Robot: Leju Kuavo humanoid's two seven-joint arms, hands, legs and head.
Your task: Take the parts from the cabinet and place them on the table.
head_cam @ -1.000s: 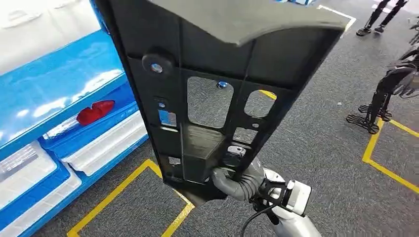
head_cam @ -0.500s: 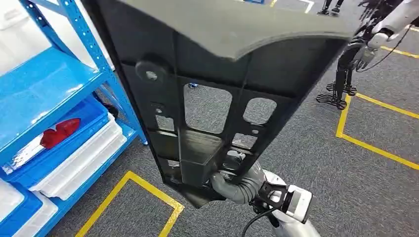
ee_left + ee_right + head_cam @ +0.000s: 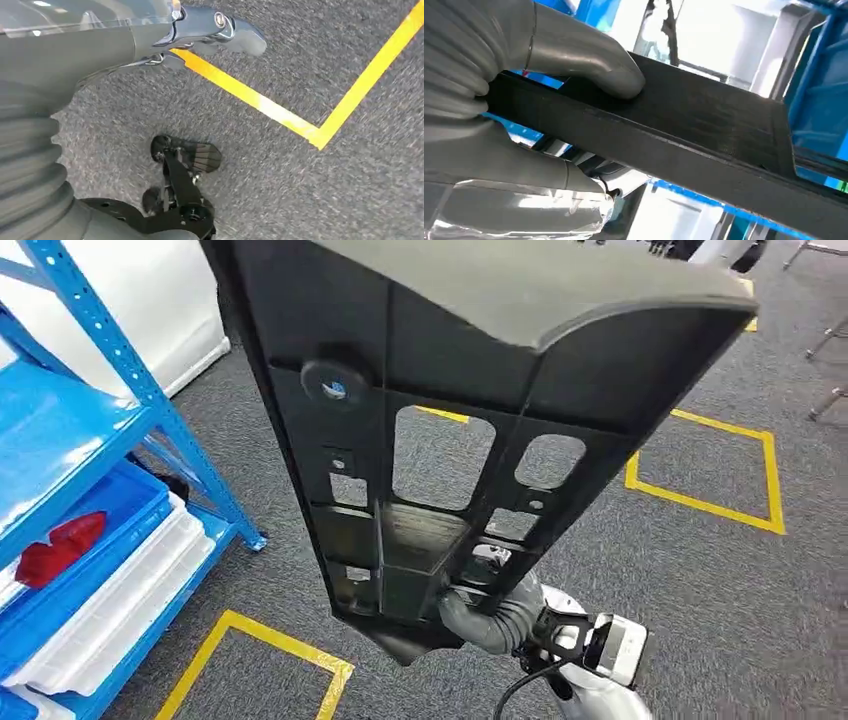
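A large black plastic panel with several cut-out openings stands upright in front of me, held off the floor. My right hand grips its lower end. In the right wrist view the thumb presses on the panel's flat edge and the fingers wrap around it from the other side. A red part lies in a blue bin on the cabinet at the left. My left hand hangs over the grey carpet, fingers apart and holding nothing.
The blue shelving cabinet's upright post stands at the left, with white bins on its lower shelf. Yellow tape squares mark the grey carpet ahead and at the lower left. Metal stand legs show at the far right.
The whole picture has shifted: the camera turned right, so the cabinet slid toward the left edge. The black panel stays in my right hand's grip.
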